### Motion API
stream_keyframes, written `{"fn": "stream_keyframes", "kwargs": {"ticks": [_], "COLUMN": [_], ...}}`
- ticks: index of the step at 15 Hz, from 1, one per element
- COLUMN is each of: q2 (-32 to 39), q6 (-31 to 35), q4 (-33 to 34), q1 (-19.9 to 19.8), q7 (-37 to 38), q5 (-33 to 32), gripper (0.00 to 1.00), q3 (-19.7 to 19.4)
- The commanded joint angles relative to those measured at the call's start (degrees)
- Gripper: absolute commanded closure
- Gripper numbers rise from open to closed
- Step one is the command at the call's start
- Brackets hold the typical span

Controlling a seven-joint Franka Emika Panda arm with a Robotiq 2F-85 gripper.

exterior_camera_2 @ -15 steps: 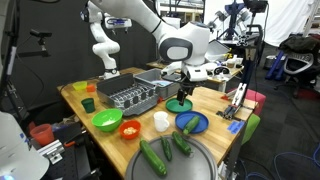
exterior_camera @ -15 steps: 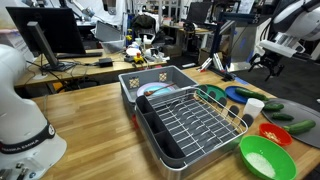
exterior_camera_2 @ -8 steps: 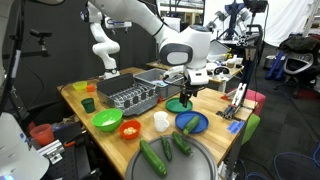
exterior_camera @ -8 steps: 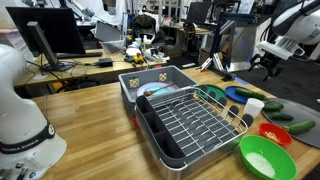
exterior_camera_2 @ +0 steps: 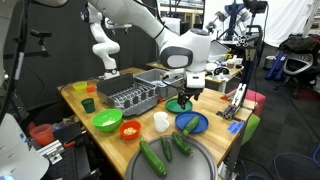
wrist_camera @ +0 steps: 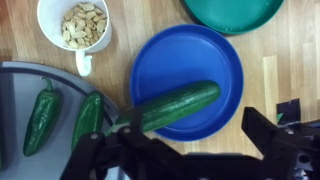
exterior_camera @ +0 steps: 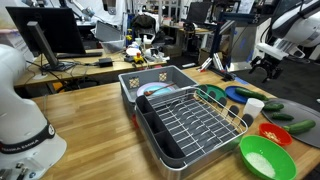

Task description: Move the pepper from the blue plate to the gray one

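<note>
pepper lying on blue plate; fingers spread above

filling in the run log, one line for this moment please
phase: pre-grasp | gripper: open, over blue plate | long green vegetable: on blue plate, ungrasped | gray plate: holds peppers

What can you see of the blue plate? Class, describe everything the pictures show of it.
The blue plate is round, shallow and bright blue all over, smooth with a faint sheen, plastic by its look. It lies flat on the wooden table. A long green vegetable lies slantwise across one side of it, one end reaching the rim. It sits between a gray plate and a dark green plate, touching the latter as far as shows.
</note>
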Motion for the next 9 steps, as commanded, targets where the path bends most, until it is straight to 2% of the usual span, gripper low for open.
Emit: {"fn": "stream_keyframes", "kwargs": {"ticks": [1, 5, 6, 9], "q2": [1.67, 3.84, 3.33, 3.62], "q6": [1.03, 2.09, 0.78, 0.92], "q4": [0.12, 0.04, 0.03, 0.12], "q1": [1.01, 0.53, -0.19, -0.14], "q7": [10.65, 18.54, 15.82, 16.32], "q5": [-0.30, 0.83, -0.57, -0.69], "gripper": [0.00, 0.00, 0.00, 0.00], "q3": [-1.24, -0.36, 0.28, 0.36]}}
